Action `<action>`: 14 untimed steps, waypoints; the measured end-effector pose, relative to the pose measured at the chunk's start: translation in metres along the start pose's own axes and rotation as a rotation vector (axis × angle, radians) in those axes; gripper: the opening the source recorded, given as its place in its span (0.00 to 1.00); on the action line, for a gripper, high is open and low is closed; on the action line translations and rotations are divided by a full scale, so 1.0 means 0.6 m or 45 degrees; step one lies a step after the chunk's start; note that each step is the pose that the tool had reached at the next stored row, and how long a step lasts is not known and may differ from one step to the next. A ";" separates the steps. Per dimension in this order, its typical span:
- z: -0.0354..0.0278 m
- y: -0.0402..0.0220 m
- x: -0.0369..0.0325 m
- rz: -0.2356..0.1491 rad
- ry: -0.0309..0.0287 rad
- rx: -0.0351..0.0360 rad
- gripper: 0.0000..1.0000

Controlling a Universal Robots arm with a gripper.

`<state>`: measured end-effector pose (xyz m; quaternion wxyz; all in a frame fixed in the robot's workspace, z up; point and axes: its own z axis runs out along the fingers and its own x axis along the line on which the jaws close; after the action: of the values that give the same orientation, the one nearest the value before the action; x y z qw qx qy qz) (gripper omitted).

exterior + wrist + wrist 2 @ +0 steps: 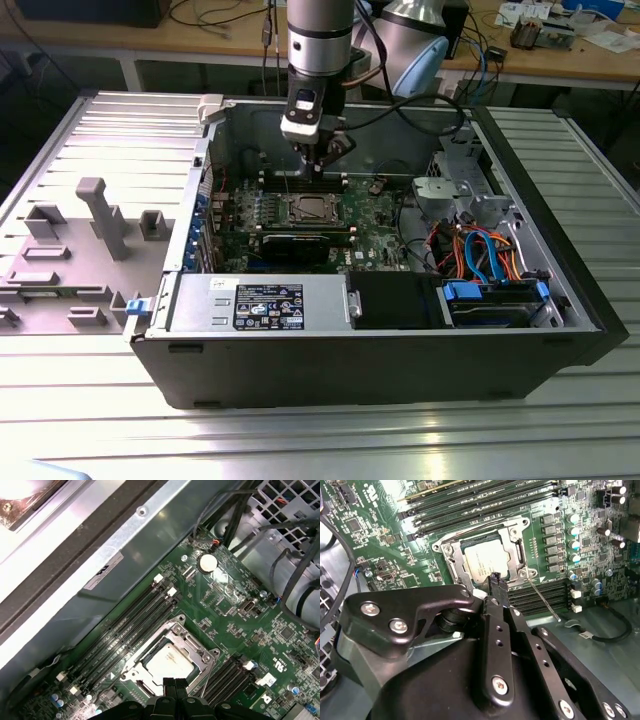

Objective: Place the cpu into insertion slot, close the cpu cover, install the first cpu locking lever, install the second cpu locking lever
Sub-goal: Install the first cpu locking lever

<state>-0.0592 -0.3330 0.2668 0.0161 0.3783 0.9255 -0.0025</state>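
The cpu (485,562) (169,661), a silver-grey square, lies flat in its socket on the green motherboard (375,225). The cpu cover (516,541) (198,653) is down around it, and the chip shows through the cover's window. A thin wire locking lever (543,600) runs out from one socket corner across the memory slots. My gripper (318,166) (496,578) (174,682) hangs just above the socket's edge, beside the cpu. Its black fingertips are pressed together with nothing between them. In the exterior view the socket (308,208) sits right below the gripper.
The board lies inside an open computer case (400,370). A labelled power supply (268,305) and a blue drive cage (495,300) fill the near side. Coloured cables (480,250) bunch on the exterior view's right. Black memory slots (130,625) flank the socket. Grey fixtures (100,215) stand outside the case.
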 end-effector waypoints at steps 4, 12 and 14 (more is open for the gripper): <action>0.000 0.000 0.000 -0.085 0.0003 -0.0029 0.11; 0.000 0.000 0.000 -0.223 0.0014 -0.0073 0.11; 0.000 0.000 0.000 -0.246 0.0016 -0.0081 0.11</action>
<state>-0.0592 -0.3332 0.2666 0.0164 0.2871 0.9577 -0.0009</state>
